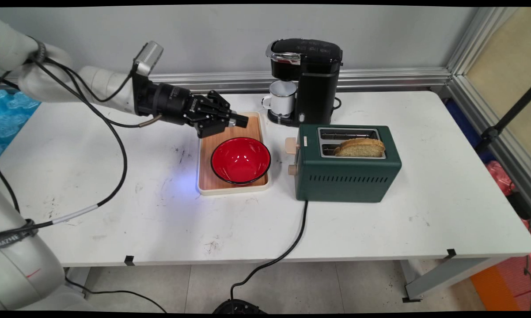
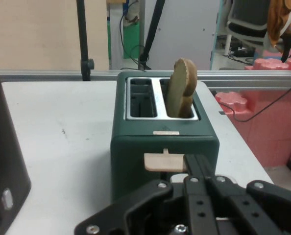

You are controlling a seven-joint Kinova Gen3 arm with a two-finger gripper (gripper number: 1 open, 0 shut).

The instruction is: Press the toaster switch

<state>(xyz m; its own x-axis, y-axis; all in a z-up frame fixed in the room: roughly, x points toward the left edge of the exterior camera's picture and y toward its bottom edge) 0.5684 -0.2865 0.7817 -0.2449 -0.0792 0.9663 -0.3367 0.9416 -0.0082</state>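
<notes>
My black gripper [image 1: 242, 120] lies level above the back part of a wooden tray [image 1: 233, 190], pointing right, shut with nothing between its fingers. In the hand view the gripper [image 2: 194, 164] points straight at a dark green toaster [image 2: 135, 147], its tips a short way in front of the beige lever [image 2: 160, 162]. The toaster [image 1: 345, 176] stands right of the tray with its lever [image 1: 291, 145] on the left end. A slice of bread [image 1: 360, 148] sticks up from the near slot; the bread [image 2: 181, 88] is in the right slot in the hand view.
A red bowl [image 1: 240, 160] sits on the tray just below the gripper. A black coffee maker [image 1: 312, 84] with a white mug [image 1: 282, 99] under it stands behind. The toaster's black cord [image 1: 298, 234] runs off the table's front edge.
</notes>
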